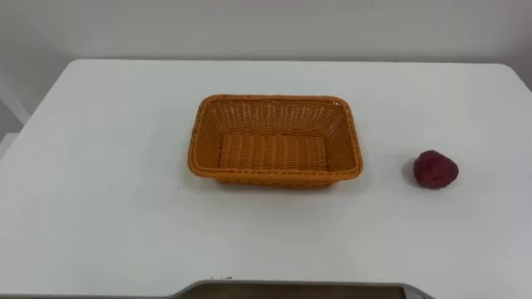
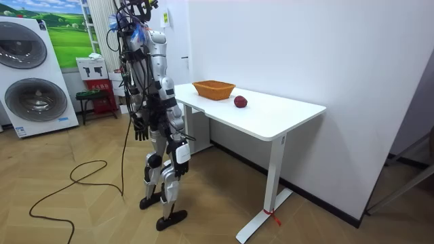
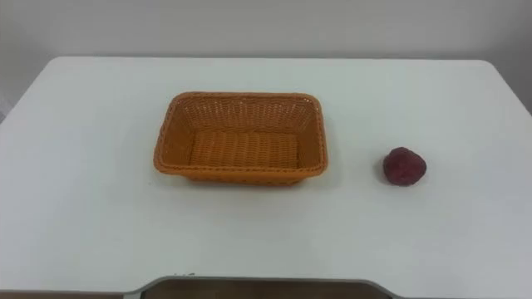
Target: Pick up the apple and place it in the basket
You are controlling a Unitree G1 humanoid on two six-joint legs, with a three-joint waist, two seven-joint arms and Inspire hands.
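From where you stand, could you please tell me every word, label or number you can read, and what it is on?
Basket, apple, table: no print on any of them.
White box beside the washing machine: dark marks, too small to read.

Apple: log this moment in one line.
orange woven basket: empty, on white table | dark red apple: on table right of basket, apart | left hand: hangs at side
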